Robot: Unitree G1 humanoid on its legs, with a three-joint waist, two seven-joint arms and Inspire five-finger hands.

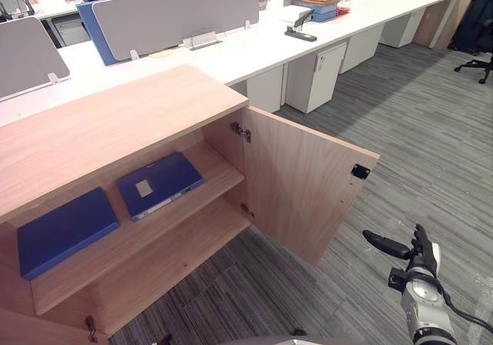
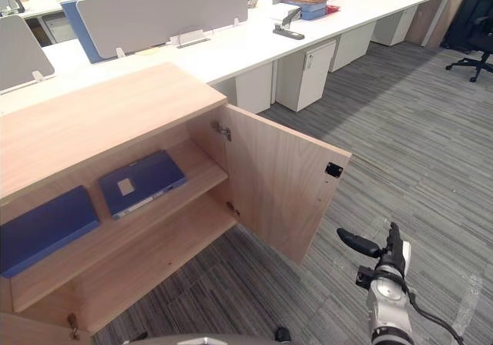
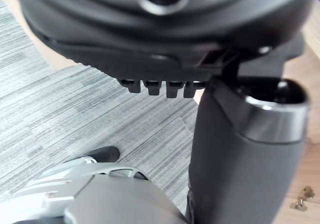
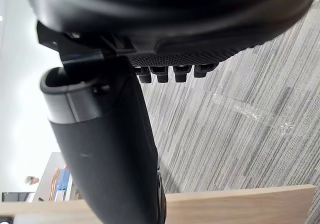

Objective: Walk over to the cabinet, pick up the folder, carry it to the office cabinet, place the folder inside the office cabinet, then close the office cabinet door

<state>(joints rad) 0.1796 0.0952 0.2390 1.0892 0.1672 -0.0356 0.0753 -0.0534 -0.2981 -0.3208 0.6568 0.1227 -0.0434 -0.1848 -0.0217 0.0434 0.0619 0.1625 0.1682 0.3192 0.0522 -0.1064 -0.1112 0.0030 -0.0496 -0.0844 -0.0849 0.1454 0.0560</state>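
Observation:
A blue folder (image 1: 159, 182) with a pale label lies flat on the upper shelf of the wooden office cabinet (image 1: 108, 122). A second, plain blue folder (image 1: 65, 229) lies to its left on the same shelf. The cabinet door (image 1: 300, 183) stands wide open, swung out to the right. My right hand (image 1: 416, 262) hangs over the carpet to the right of the door's edge, open and holding nothing, its thumb pointing toward the door. My left hand (image 3: 165, 29) is low beside the cabinet's wood, open and empty too.
The lower shelf (image 1: 169, 260) holds nothing. Behind the cabinet runs a long white desk (image 1: 254, 48) with grey dividers (image 1: 173, 14), drawer units (image 1: 316, 72) beneath it and a stack of files (image 1: 316, 5) on top. An office chair (image 1: 477, 29) stands far right. Grey carpet (image 1: 416, 129) spreads right of the door.

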